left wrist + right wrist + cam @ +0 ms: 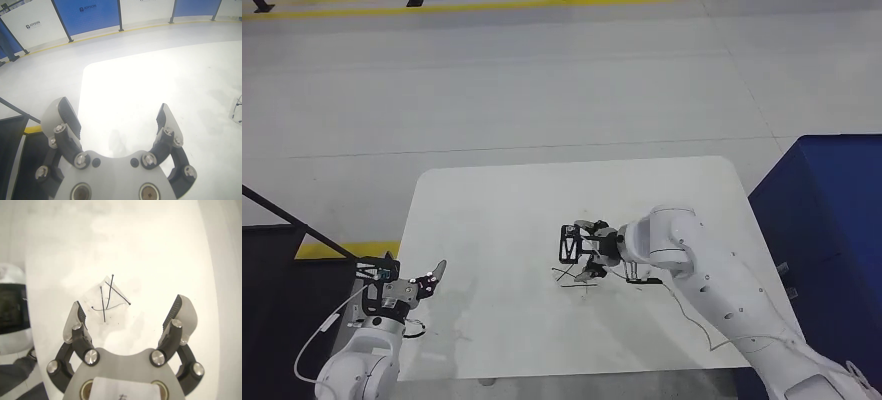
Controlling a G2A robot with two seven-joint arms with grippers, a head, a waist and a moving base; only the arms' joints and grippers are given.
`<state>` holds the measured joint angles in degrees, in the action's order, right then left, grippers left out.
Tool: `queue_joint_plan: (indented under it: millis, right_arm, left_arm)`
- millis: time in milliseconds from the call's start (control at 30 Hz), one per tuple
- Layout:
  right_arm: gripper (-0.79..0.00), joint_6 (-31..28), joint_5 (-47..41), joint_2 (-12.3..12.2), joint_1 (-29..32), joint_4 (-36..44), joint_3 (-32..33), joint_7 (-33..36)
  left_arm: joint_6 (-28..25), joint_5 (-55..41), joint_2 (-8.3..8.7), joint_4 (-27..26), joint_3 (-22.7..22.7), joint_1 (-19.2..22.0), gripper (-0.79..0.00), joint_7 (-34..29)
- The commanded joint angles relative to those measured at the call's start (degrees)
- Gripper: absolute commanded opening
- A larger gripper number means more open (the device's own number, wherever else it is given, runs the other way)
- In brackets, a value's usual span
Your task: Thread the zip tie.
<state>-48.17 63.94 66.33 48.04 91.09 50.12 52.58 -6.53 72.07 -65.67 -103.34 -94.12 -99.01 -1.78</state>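
Several thin black zip ties [106,296] lie crossed on a clear plastic bag [90,294] on the white table [522,200]. My right gripper [127,300] hovers open just above and behind them, nothing between its fingers. In the top view the right gripper [582,250] is over the zip ties [570,240] near the table's middle. My left gripper [113,102] is open and empty at the middle of the table's left edge, far from the ties; the left gripper [427,278] is at the lower left in the top view. The clear bag [236,111] sits at the edge of the left wrist view.
A blue cabinet [832,210] stands close to the table's right side. A black rail [292,225] and dark panel flank the near left corner. Bare tabletop [492,300] lies between the two arms.
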Motion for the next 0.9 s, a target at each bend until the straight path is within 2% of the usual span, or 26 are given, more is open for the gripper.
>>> queue_joint_plan:
  millis: [0,33,100,133,200,367,867]
  right_arm:
    - [-0.031,-0.6,4.6,0.4,-0.3,-1.1,-2.2,-2.4]
    - [-0.185,-0.7,5.5,0.5,-0.4,-1.7,-3.0,-3.3]
    - [-0.419,-0.5,5.8,0.8,-0.6,-3.6,-4.1,-5.1]
    - [-0.434,-0.8,5.0,1.0,-0.7,-4.5,-4.5,-6.2]
    - [-0.551,-1.6,4.0,1.3,-1.2,-6.5,-5.3,-7.2]
    - [-0.785,-1.2,2.0,1.9,-2.5,-9.4,-6.9,-7.0]
    - [-0.770,1.1,-0.5,3.4,-4.1,-13.6,-10.8,-5.5]
  left_arm:
    - [0.0,0.0,0.00,0.0,0.0,0.0,0.000,0.0]
    - [0.0,0.0,0.00,0.0,0.0,0.0,0.000,0.0]
    - [0.0,0.0,0.00,0.0,0.0,0.0,0.000,0.0]
    - [0.0,0.0,0.00,0.0,0.0,0.0,0.000,0.0]
    - [0.0,0.0,0.00,0.0,0.0,0.0,0.000,0.0]
    - [0.0,0.0,0.00,0.0,0.0,0.0,0.000,0.0]
    - [0.0,0.0,0.00,0.0,0.0,0.0,0.000,0.0]
